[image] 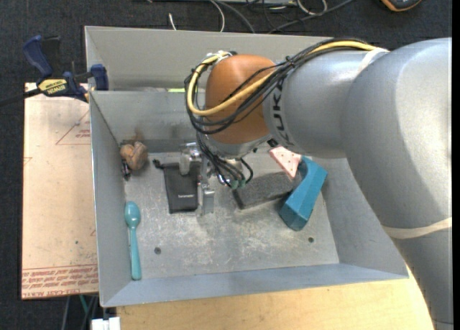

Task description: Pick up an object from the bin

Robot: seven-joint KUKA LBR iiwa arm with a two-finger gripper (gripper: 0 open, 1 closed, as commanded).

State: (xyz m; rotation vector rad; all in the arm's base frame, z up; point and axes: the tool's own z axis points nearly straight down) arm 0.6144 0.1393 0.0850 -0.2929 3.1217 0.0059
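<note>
Black flat rectangular piece [180, 193] is found left of centre in the bin [237, 249]. The gripper [201, 183] is stationed low at its right edge, a placement judged suited to an edge grasp. Jaw opening cannot be determined.

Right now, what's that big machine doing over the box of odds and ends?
A grey robot arm reaches into a metal bin from the right to pick something out. Its gripper hangs low in the middle, right beside a flat black piece; whether it has hold of it I cannot tell. A teal spoon, a brown lump, a dark grey block and a blue block lie loose around it.
</note>
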